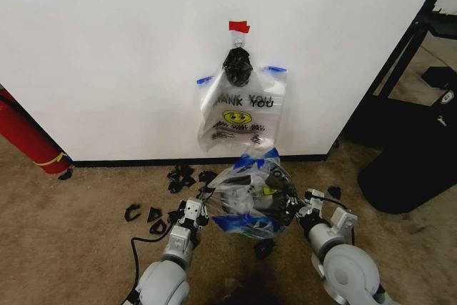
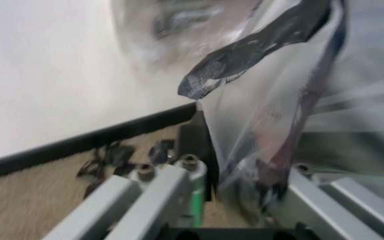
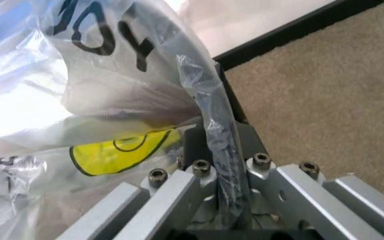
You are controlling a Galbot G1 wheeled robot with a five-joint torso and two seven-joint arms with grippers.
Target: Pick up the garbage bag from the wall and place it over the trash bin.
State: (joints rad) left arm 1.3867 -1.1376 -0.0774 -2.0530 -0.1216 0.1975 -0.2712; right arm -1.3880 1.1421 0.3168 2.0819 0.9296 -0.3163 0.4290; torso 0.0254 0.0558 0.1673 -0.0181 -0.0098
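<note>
The garbage bag (image 1: 253, 194) is being held stretched over the trash bin (image 1: 250, 212) rim, pinched by the right gripper as the left gripper (image 1: 194, 213) opens; open carpet (image 1: 71, 233) is lying alongside.

- Arms: rounded silver-grey housings; the right arm (image 1: 348, 271) ends in a large domed joint.
- Left arm (image 1: 166, 280): black cable looped alongside.
- Each claw: flat grey metal fingers (image 3: 172, 200), socket-head screws (image 3: 262, 159), black mounting hardware.
</note>
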